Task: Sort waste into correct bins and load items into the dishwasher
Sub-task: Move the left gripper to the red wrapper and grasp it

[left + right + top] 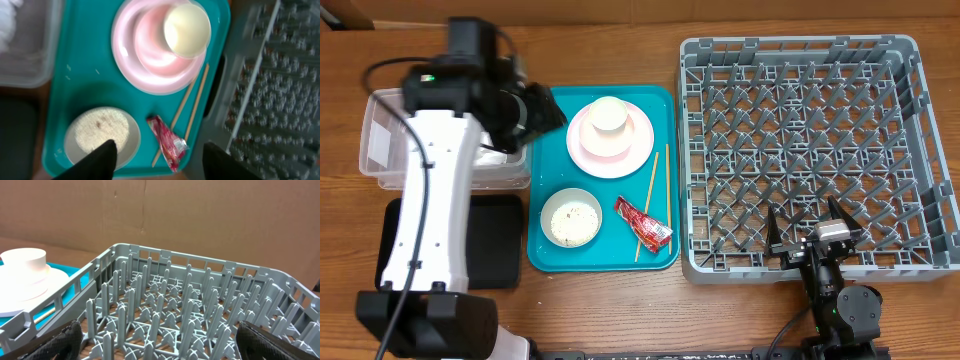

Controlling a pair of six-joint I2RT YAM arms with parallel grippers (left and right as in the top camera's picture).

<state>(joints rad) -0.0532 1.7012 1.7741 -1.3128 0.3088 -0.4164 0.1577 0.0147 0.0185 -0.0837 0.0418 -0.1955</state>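
Hanging over the teal tray (550,172), the left end effector (160,162) has its fingers part way apart and holds nothing. The right end effector (160,340) is wide open and empty too, by the near edge of the dish rack (800,48).

Something white and crumpled, likely the napkin (9,22), lies in the clear tub (380,150). That looks like the only job done.

The black tray (490,245) and the rack have nothing in them. The red sauce packet (643,222), the chopsticks (667,185), the pink plate (582,150) with the cream cup (608,115), and the grey-green bowl (570,217) with rice bits all sit on the teal tray. Most of the work is left.
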